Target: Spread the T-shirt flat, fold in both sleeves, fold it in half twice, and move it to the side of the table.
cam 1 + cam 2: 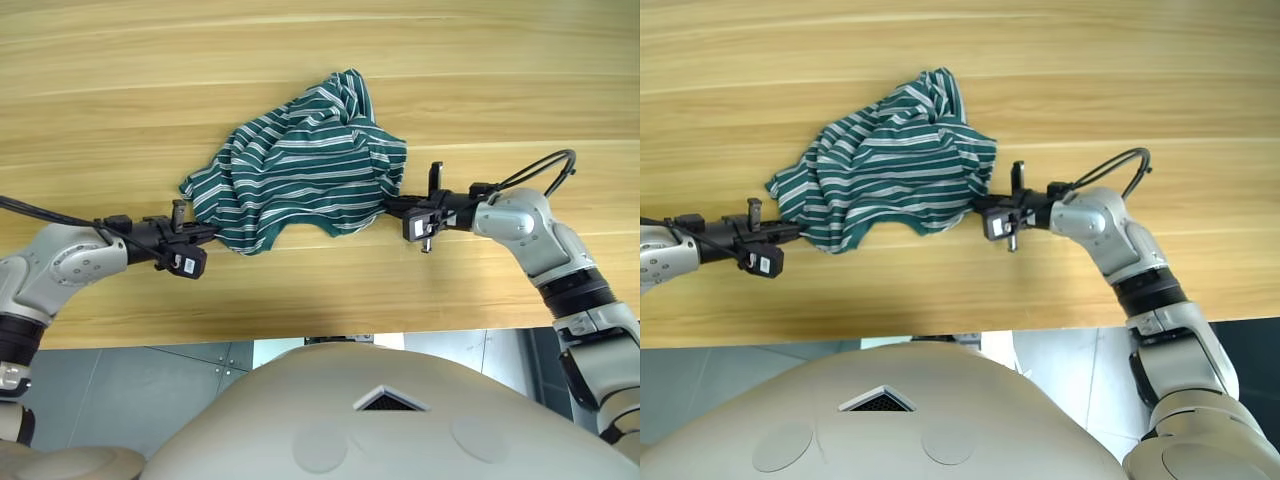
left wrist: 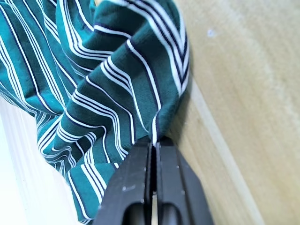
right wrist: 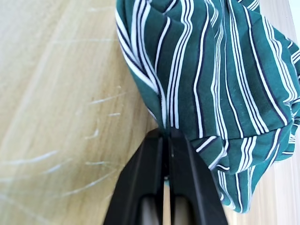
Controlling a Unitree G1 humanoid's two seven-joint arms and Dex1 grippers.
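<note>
While the green striped T-shirt (image 1: 300,165) lies bunched and crumpled near the middle of the wooden table (image 1: 120,80), each gripper pinches one of its edges; the left gripper (image 2: 153,145) is clamped on a fold at the shirt's lower left corner, fingers pressed together over the cloth; the right gripper (image 3: 166,133) is likewise closed on fabric at the shirt's right edge; both arms sit low over the table's near part.

No legible text or signs.
</note>
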